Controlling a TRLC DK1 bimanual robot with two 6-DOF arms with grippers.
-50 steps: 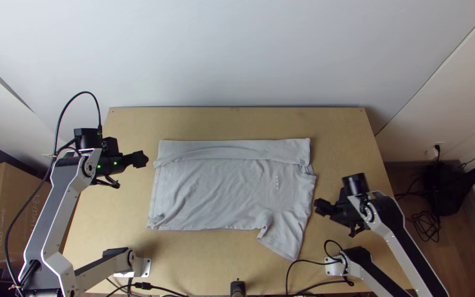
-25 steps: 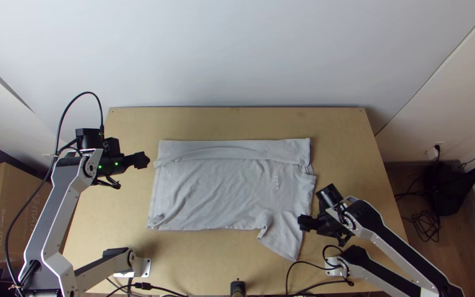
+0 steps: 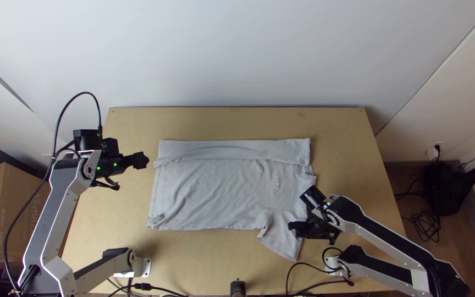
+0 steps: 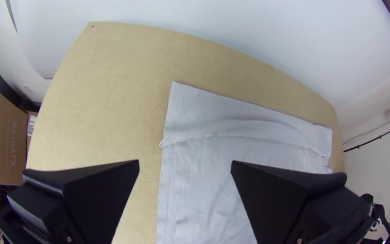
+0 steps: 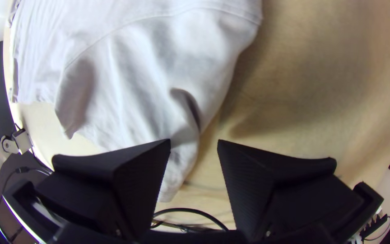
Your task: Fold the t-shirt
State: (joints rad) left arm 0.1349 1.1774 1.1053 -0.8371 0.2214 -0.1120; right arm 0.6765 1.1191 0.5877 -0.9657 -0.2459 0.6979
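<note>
The grey t-shirt [image 3: 215,192] lies with its far side folded in; my left gripper [image 3: 143,160] is open beside it, my right gripper [image 3: 293,226] open over the near sleeve [image 3: 279,241].

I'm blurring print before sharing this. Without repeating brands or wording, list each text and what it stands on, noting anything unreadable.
T-shirt: small lettering, too small to read surely.
Cardboard box: large lettering, readable but unquoted; smaller line, too blurred to read surely.
White label: too small to read.
</note>
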